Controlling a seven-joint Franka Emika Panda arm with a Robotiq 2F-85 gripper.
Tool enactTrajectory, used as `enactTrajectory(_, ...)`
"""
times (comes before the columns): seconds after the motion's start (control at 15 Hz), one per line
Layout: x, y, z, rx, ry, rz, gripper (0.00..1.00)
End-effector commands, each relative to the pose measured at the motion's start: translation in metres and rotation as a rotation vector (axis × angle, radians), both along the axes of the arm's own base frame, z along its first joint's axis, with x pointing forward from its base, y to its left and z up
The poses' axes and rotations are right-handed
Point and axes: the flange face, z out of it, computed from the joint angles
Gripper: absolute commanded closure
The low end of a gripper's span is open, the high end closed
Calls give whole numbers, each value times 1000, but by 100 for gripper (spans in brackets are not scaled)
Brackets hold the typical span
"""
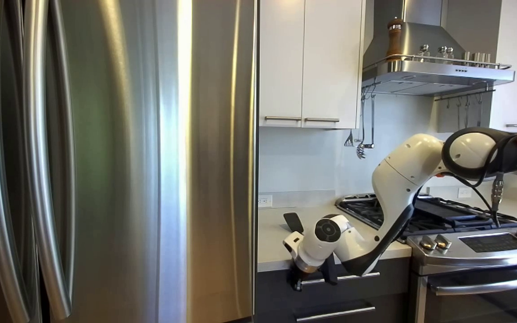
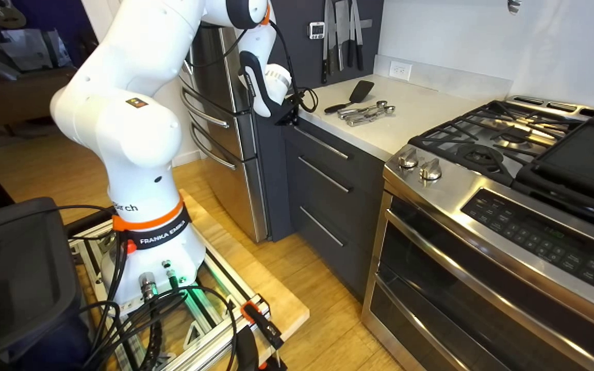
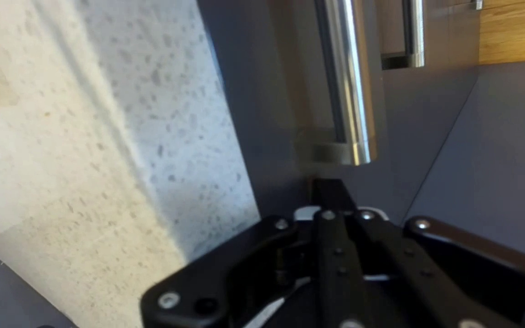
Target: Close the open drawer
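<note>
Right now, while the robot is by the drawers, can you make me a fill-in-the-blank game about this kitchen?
1. In an exterior view, the dark cabinet has ____ silver bar handles.
2. The drawer nearest the robot's hand is the ____ one in that cabinet.
3. The spatula on the counter is coloured ____.
4. The tall pepper mill on the range hood is mostly ____.

Missing words: three; top; black; brown.
</note>
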Motion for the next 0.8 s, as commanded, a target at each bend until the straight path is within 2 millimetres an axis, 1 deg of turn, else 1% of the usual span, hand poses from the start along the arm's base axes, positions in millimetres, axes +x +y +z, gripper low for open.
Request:
enactTrajectory(0.0,12,0,-11,-72,-99,7,100)
enactTrajectory(0.13,8,1,-14,-95,-125,12,100)
enactTrajectory(0.27,1,8,-16,-68,-97,24,100)
enactTrajectory(0.47,-25,26,3,55,20,85,100)
enactTrajectory(0.53,-37,30,11,94,58,94,100)
enactTrajectory(0.6,-48,32,16,135,97,96,100)
enactTrajectory(0.73,-77,33,26,240,170,108,100)
